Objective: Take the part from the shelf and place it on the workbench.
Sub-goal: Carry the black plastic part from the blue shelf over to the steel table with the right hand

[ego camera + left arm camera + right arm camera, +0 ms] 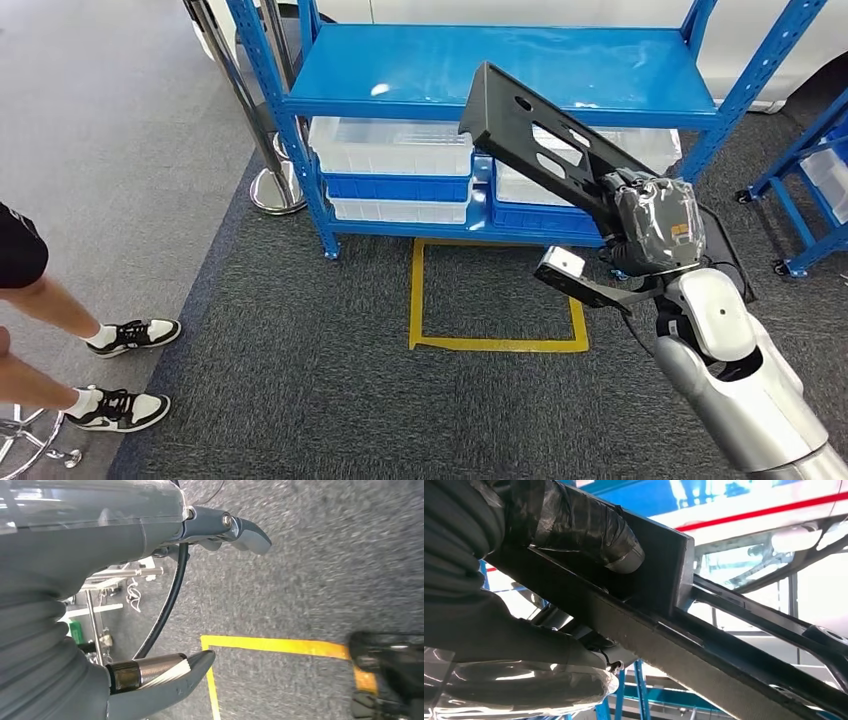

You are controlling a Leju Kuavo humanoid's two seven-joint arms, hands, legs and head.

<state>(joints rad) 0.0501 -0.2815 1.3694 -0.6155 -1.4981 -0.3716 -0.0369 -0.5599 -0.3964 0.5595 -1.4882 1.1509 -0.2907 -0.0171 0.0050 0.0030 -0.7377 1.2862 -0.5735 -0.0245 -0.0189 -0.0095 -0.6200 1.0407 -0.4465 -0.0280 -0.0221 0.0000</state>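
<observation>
The right hand has its fingers clamped on a long, flat black part with cut-out slots, held tilted in front of the blue shelf, while the left hand hangs with fingers apart.

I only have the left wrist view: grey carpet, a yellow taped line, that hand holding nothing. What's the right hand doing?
Observer: The right hand grips a long flat black part with cut-out holes, raised in front of the blue metal shelf.
Operator: Solid grip?
Observer: In the right wrist view the thumb presses on the part's flat face, with fingers wrapped beneath it.
Operator: Anything nearby?
Observer: A person's legs in black and white sneakers stand on the robot's left, apart from the shelf.
</observation>
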